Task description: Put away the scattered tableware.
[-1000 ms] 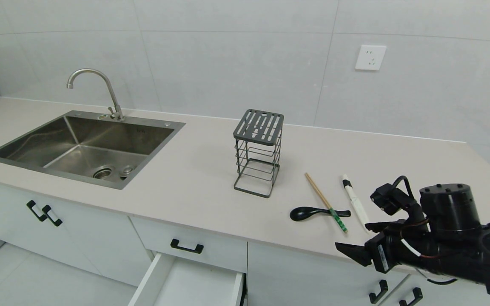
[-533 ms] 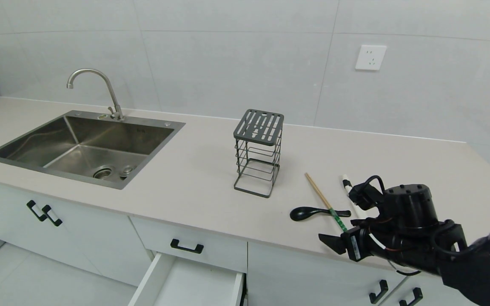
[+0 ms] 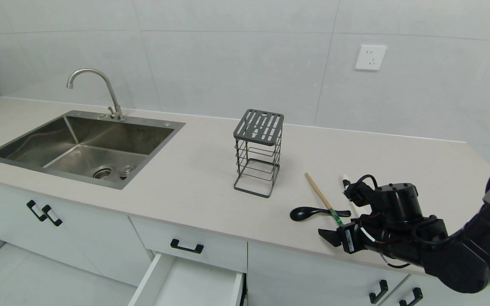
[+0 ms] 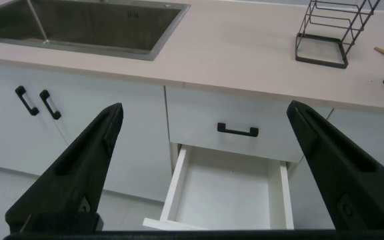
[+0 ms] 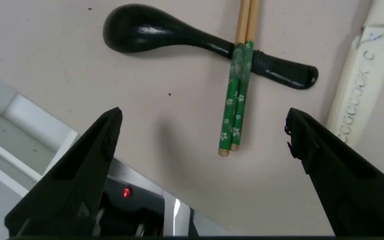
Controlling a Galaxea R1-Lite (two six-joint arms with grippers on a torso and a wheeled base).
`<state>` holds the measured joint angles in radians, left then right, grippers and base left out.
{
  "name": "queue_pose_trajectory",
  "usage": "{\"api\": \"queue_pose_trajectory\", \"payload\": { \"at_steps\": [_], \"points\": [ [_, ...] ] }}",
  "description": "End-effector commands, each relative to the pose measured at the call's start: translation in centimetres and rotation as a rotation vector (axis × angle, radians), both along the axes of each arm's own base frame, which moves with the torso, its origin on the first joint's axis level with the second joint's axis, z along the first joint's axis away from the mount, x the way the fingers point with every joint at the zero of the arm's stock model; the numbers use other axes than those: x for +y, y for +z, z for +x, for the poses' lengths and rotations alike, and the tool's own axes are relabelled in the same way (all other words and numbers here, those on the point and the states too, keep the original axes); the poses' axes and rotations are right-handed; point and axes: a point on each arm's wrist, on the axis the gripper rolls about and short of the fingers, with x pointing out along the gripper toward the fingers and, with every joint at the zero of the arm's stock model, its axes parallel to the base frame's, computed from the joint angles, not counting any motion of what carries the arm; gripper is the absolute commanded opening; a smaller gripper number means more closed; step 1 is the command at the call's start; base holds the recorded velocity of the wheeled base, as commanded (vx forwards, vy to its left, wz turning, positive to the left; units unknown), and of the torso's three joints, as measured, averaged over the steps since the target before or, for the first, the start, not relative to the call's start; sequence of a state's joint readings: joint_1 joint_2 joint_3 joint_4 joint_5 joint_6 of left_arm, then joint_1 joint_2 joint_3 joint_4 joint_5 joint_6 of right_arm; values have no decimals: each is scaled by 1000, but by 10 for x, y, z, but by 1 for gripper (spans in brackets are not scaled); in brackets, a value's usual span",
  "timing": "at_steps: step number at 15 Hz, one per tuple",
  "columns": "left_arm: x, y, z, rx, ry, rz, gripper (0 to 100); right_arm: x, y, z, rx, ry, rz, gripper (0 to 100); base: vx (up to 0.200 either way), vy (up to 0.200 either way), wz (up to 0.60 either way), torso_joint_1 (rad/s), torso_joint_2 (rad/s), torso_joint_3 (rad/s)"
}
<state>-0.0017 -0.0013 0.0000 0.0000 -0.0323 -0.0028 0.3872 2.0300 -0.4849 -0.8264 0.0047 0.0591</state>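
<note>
Chopsticks (image 5: 238,85) with green ends are lying across the handle of a black spoon (image 5: 153,30) near the front edge of the countertop (image 3: 194,182), and a white utensil (image 5: 364,77) is lying just beside them. Above them the right gripper (image 5: 203,117) is hovering with its fingers spread wide, gripping nothing. Farther back a wire rack (image 3: 257,153) is standing upright. The left gripper (image 4: 202,110) is held back in front of the counter, its fingers also apart.

A kitchen: a stainless-steel sink (image 3: 117,138) with a curved chrome tap (image 3: 109,90) at left, a pale countertop (image 3: 194,182), white drawers with black handles (image 3: 211,250) below, and a grey-tiled wall (image 3: 228,63) behind.
</note>
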Motion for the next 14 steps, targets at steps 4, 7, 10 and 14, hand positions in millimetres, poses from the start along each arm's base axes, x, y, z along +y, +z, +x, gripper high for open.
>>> {"api": "queue_pose_trajectory", "payload": {
  "at_steps": [4,7,10,14],
  "points": [
    [0,0,0,1,0,0,100,8,-13,1,22,27,-5,100,0,0,0,0,0,0],
    [0,0,0,1,0,0,100,13,-20,6,17,34,0,100,0,0,0,0,0,0],
    [0,0,0,1,0,1,100,16,-24,14,-9,30,12,100,0,0,0,0,0,0],
    [0,0,0,1,0,0,100,18,-25,21,-22,28,17,100,0,0,0,0,0,0]
  ]
}}
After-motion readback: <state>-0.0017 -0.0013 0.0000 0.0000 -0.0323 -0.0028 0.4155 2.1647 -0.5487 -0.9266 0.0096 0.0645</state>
